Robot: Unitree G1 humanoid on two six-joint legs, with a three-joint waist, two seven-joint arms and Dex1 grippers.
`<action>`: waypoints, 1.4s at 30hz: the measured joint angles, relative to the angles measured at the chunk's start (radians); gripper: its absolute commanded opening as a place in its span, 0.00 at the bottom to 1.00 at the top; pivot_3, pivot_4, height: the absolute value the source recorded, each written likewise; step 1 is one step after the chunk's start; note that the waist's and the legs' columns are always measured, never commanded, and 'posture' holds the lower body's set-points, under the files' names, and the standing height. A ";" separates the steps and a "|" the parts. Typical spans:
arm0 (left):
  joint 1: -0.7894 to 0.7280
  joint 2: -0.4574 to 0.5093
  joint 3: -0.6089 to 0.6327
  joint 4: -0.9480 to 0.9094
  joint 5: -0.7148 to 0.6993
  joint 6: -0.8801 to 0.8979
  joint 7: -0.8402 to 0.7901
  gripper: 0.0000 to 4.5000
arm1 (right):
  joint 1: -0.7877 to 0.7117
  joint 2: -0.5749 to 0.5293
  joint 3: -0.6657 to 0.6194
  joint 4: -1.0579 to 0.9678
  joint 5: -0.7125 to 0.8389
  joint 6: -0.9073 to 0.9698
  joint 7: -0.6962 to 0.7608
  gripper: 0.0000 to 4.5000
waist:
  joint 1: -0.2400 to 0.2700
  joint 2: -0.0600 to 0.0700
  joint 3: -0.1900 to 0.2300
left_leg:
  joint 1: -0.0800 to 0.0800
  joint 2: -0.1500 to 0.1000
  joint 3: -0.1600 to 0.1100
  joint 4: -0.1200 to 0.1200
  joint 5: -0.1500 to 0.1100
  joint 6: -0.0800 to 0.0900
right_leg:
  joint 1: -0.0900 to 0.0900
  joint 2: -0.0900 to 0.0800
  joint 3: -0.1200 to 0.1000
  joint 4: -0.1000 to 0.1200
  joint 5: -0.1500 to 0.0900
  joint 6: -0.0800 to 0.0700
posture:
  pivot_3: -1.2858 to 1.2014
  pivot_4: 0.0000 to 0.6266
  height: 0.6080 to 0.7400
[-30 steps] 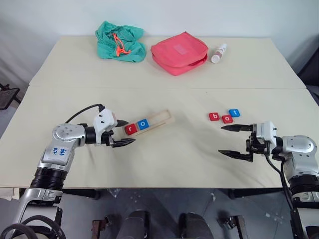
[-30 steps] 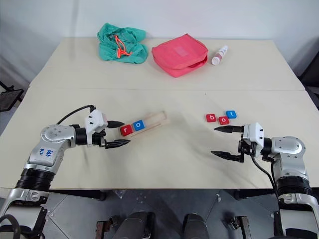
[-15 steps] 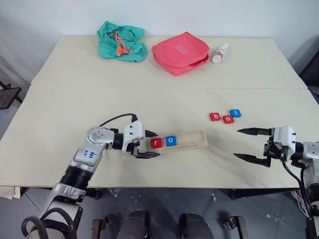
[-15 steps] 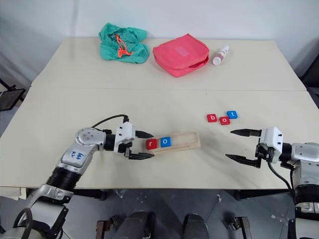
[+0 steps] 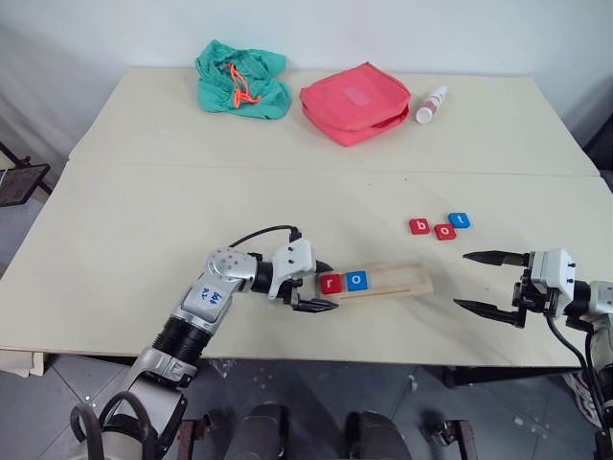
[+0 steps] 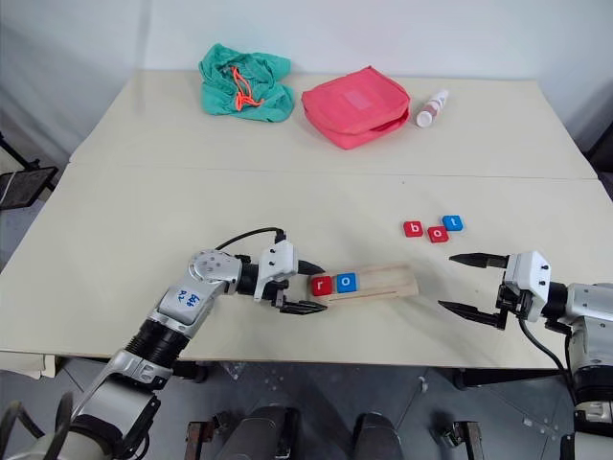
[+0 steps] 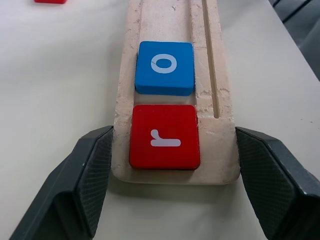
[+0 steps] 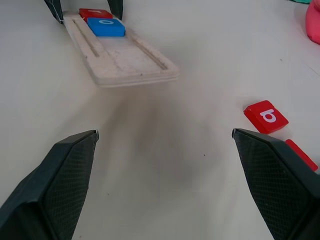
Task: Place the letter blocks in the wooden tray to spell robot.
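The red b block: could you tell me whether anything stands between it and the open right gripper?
Nothing visible does. Bare table lies between the right gripper and the red b block.

Bright, even, diffuse light falls from above, with no glare on the matte table (image 5: 144,220). Shadows are soft and faint: a thin one lies under the wooden tray (image 7: 172,60), a blurred grey patch under the right gripper (image 8: 165,185). The close wrist views go slightly soft at their near edges.

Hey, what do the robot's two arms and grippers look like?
Both arms are silver-grey metal with black joints. Each ends in a white wrist block and two black, pointed, textured fingers: left gripper, right gripper. A black cable loops over the left forearm, which carries blue handwriting.
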 measured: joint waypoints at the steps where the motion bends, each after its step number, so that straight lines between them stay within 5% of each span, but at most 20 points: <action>1: -0.003 0.000 -0.002 0.000 0.003 0.002 0.000 0.75 | 0.002 -0.001 -0.002 -0.002 0.000 0.001 -0.003 1.00 | 0.000 0.000 0.000 | 0.000 0.000 0.000 0.000 0.000 0.000 | 0.000 0.000 0.000 0.000 0.000 0.000 | 0.52 0.24 1.00; 17: -0.055 -0.006 -0.040 -0.011 0.043 0.078 -0.008 0.75 | 0.029 -0.002 -0.013 -0.031 0.000 0.015 -0.033 1.00 | 0.002 0.000 0.000 | 0.000 0.000 -0.001 0.000 0.000 0.000 | 0.001 0.000 0.000 0.000 0.000 0.000 | 0.52 0.24 1.00; 20: -0.055 -0.010 -0.053 -0.025 0.049 0.092 -0.007 0.99 | 0.030 -0.002 -0.013 -0.041 0.000 0.016 -0.035 1.00 | 0.002 0.000 0.000 | 0.000 0.000 -0.001 0.000 0.000 0.000 | 0.001 0.000 -0.001 -0.001 0.000 0.000 | 0.52 0.24 1.00; 27: -0.055 -0.015 -0.065 -0.047 0.062 0.125 0.017 0.99 | 0.029 -0.002 -0.013 -0.041 0.000 0.016 -0.041 1.00 | 0.000 0.000 0.000 | 0.000 0.000 -0.001 0.000 0.000 0.000 | 0.001 0.000 -0.001 -0.001 0.000 0.000 | 0.52 0.24 1.00; 35: -0.032 0.073 -0.030 -0.145 0.050 0.184 0.016 0.99 | 0.023 -0.004 -0.014 -0.041 0.000 0.020 -0.045 1.00 | -0.002 0.000 0.000 | 0.000 0.000 -0.001 0.000 0.000 0.000 | 0.001 0.000 0.000 -0.001 0.000 0.000 | 0.52 0.24 1.00; 42: 0.057 0.221 0.164 -0.261 -0.138 0.171 -0.116 0.99 | 0.046 -0.010 -0.037 -0.089 0.000 0.074 -0.113 1.00 | -0.002 0.000 0.000 | 0.000 0.001 -0.002 0.000 0.000 0.000 | 0.001 0.000 0.000 -0.001 0.000 0.000 | 0.52 0.24 1.00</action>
